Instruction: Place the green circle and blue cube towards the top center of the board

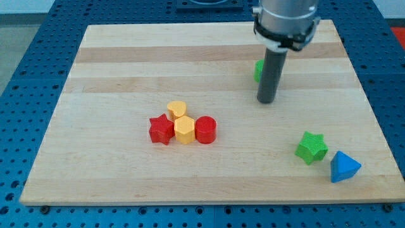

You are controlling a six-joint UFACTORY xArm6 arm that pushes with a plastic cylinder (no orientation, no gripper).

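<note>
One green circle (259, 69) sits upper right, mostly hidden behind my tip (266, 101); no fingers, just a bare rod. Looks light, rigid; push its right side. Blue cube unseen.

So the arm comes in from the view's top, right of center, with its grey wrist housing (285, 16) cut off by the frame edge. The dark rod (272, 73) hangs straight down from it, pretty much vertical, and my tip (266, 101) sits right at surface level.
</note>
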